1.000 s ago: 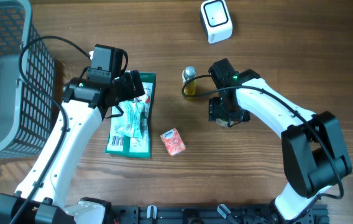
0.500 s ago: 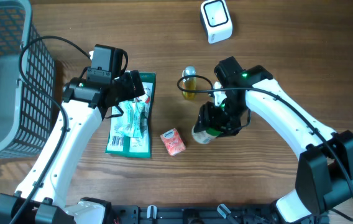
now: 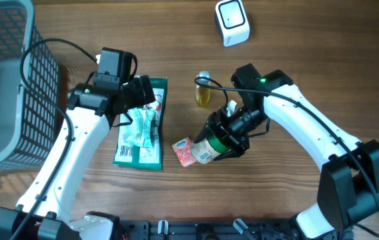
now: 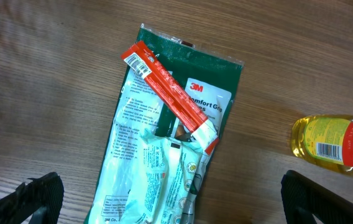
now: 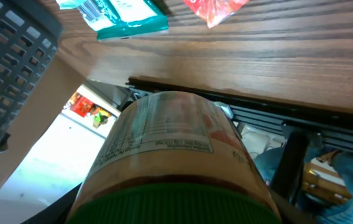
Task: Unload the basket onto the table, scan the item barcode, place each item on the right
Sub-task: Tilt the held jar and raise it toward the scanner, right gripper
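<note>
My right gripper (image 3: pixel 228 135) is shut on a jar (image 3: pixel 205 149) with a green lid and a pale printed label. It holds the jar tilted on its side above the table, its base towards the front left. In the right wrist view the jar (image 5: pixel 170 137) fills the lower middle of the frame, with the green lid (image 5: pixel 170 205) between the fingers and a printed panel of text facing up. The white barcode scanner (image 3: pixel 232 23) stands at the far edge of the table. My left gripper (image 4: pixel 173 196) hangs open above a green package (image 4: pixel 164 155).
A small yellow oil bottle (image 3: pixel 203 90) stands behind the jar. A red packet (image 3: pixel 185 152) lies just left of the jar's base. A red stick pack (image 4: pixel 170 93) lies on the green package (image 3: pixel 141 127). A grey wire basket (image 3: pixel 3 80) fills the left edge.
The right gripper has carried the jar from beside the oil bottle towards the front left and tipped it onto its side. The left arm has not moved.
</note>
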Motion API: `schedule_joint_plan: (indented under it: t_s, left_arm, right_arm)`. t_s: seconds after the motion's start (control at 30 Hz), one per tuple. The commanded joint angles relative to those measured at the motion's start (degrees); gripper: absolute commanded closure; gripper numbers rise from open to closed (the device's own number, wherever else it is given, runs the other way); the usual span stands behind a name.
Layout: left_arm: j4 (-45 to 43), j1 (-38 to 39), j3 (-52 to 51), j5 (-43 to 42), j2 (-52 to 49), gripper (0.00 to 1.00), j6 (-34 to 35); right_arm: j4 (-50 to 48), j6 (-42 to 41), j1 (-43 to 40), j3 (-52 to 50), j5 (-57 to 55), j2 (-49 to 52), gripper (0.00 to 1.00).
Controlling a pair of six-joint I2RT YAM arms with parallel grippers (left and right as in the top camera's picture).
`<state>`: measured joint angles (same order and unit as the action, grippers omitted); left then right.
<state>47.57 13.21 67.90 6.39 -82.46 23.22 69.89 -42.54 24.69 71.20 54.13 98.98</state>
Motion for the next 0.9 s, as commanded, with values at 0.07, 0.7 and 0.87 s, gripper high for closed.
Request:
schedule_joint_plan:
  t_s: [0.07,0.7,0.87]
  left_arm:
    - [-0.17,-0.22,0.79,0.76,0.17,0.0,-0.48]
    - [-0.17,-0.22,0.79,0.76,0.17,0.0,-0.48]
    - [-0.17,-0.22,0.79,0.76,0.17,0.0,-0.48]
  right_arm:
    - [0.28,-1.11,0.04,1.07,5.09,-0.96,0.96]
    - [-12.76,4.31,-0.39,1.57,-41.7,-0.96,0.96]
    - [-2.86,23.67,-7.08,17.66,-41.77,-1.03,0.96]
